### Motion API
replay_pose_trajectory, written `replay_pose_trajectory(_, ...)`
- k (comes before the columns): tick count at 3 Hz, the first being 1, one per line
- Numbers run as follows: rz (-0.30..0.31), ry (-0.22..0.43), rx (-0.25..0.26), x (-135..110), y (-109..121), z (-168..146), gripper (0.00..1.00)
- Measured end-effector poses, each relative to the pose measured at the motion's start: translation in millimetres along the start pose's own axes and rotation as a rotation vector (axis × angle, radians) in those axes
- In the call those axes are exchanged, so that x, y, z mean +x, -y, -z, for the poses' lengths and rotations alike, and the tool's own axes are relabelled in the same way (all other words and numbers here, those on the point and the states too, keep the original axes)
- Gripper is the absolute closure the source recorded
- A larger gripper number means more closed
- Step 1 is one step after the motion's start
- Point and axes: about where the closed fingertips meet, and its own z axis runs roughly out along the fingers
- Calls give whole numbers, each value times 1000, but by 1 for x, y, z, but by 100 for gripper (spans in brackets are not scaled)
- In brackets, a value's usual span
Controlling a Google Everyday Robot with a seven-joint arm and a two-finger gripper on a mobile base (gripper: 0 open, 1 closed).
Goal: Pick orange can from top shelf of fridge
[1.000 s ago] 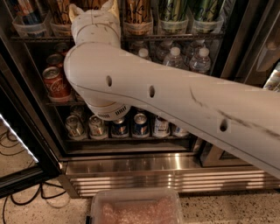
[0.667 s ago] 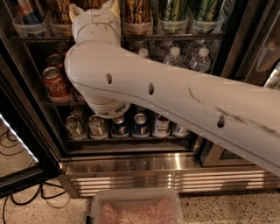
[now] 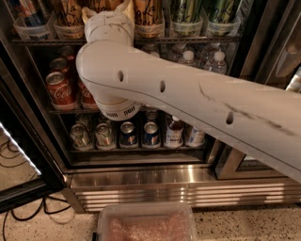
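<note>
The fridge (image 3: 141, 181) stands open in front of me. On its top shelf (image 3: 197, 39), tall orange cans stand in clear trays: one (image 3: 147, 16) right of my gripper and one (image 3: 69, 14) left of it. My white gripper (image 3: 106, 8) reaches up to the top shelf between these two cans, at the end of the thick white arm (image 3: 188, 94) that crosses the view from the lower right. What lies directly in front of the gripper is hidden by the wrist.
Tall green cans (image 3: 186, 12) stand on the top shelf's right side. Red Coca-Cola cans (image 3: 60, 89) and water bottles (image 3: 216, 61) fill the middle shelf, mixed cans (image 3: 127, 134) the lower one. The fridge door edge (image 3: 23, 150) is at left. A clear plastic bin (image 3: 146, 223) sits on the floor.
The arm and gripper have shifted very slightly up and to the right. Nothing else has moved.
</note>
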Motion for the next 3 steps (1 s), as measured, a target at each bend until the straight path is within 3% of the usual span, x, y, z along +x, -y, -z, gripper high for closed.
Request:
replay_pose_trajectory(1,-1,0,2,0,1,-1,35)
replay_pose_trajectory(3,-4,0,2,0,2,-2,76)
